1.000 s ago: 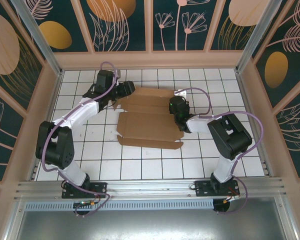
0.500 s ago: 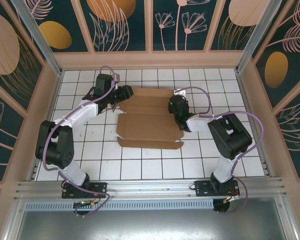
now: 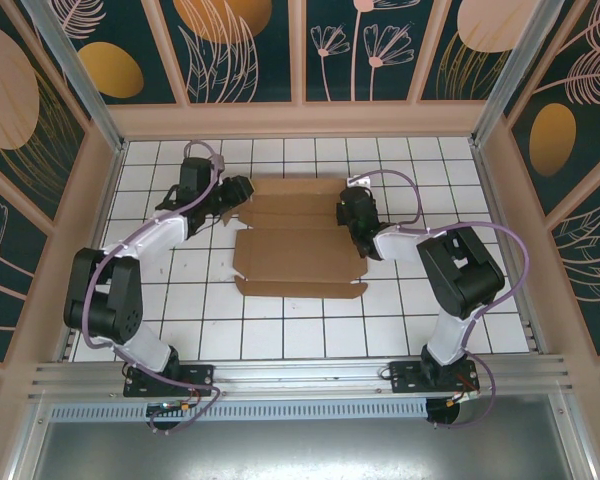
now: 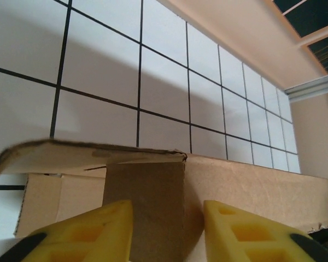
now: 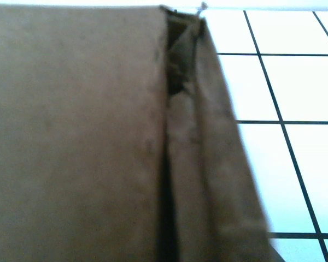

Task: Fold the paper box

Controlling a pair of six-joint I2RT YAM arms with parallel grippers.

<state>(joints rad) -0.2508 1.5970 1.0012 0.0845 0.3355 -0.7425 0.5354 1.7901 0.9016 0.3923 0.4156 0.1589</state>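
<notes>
Box (image 3: 298, 255) sits mid-table (image 3: 280, 322), mostly a flat sheet, far end partly folded. Step looks like setting the far-left flap (image 4: 145, 183). Left gripper (image 4: 168, 206) is part-open and in front of that flap, so no clamp yet. Right gripper (image 3: 357, 220) at the far-right edge is closed; can't tell if it pinches cardboard. Next: nip the flap and swing it along its crease without dragging the sheet.
</notes>
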